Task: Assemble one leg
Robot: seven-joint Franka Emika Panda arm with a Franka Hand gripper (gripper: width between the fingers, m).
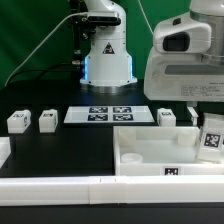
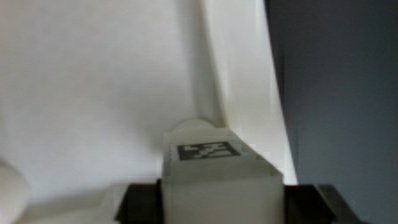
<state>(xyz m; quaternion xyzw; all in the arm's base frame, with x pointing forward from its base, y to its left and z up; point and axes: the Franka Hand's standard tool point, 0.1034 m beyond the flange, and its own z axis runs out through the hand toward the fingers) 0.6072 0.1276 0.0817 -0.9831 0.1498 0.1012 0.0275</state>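
Note:
My gripper [image 1: 207, 122] is shut on a leg [image 1: 211, 140], a small white oblong block with a black-and-white tag on its side. It holds the leg above the right end of the large white tray-like piece [image 1: 140, 158], at the exterior view's right. In the wrist view the leg [image 2: 221, 160] sits upright between the black fingers [image 2: 143, 203] of the gripper [image 2: 222, 200], over the tray's floor [image 2: 107, 90] beside its wall. Three more legs lie on the black table: two to the left [image 1: 18, 122] [image 1: 47, 120] and one behind the tray [image 1: 167, 117].
The marker board [image 1: 110, 114] lies flat in front of the robot base [image 1: 107, 55]. Long white bars [image 1: 100, 187] run along the front edge. A white piece [image 1: 3, 152] shows at the exterior view's left edge.

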